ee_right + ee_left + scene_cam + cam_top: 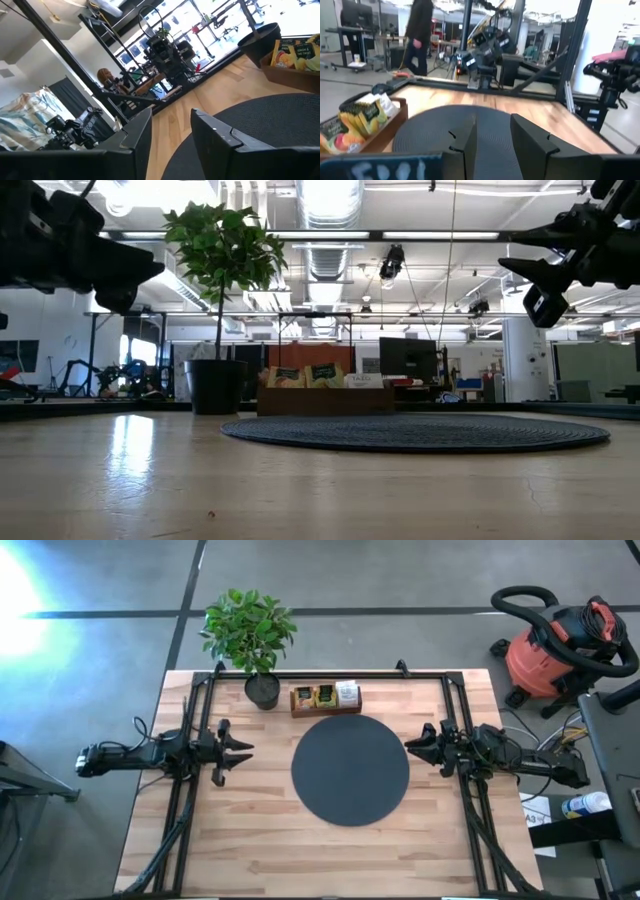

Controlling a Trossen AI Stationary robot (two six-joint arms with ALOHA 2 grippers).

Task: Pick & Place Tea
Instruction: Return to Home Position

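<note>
Step in hand, by my read: sorting is done and the arms are homing. No sachet shows on the table [300,850] or on the black disc [350,770]; the only tea in view sits in the organizer.

Mid-table, the left gripper [243,753] hangs left of the disc and the right gripper [413,748] right of it, the left clear of its edge, the right with its fingertips at it. They face each other and are lifted off the wood in the low view. Each wrist view shows a plain gap btwn the fingers w/ nothing in it, so both are released and carrying nothing.

Next move, as a judgement: no grasp needed. Just draw each arm back toward its own side, keep height over the disc, and stay away from the far-edge items.

Far edge: the wooden organizer [326,712] sits just beyond the disc. The tea sachets [325,695] stand upright in its 3 slots: orange-yellow left, yellow-green mid, white right. A potted plant [250,630] stands just left of it. Off the table, far right, is a red shop vac [555,650].

Writing: in the right wrist view the yellow sachet [300,52] has a dark label that seems to start "LEMON &"; the rest is too small to read. Dark labels also show on the sachets in the low view, not legible. A pale scrawl on the strip at the left wrist view's lower edge is blurred and can't be read. No brand can be made out anywhere.
</note>
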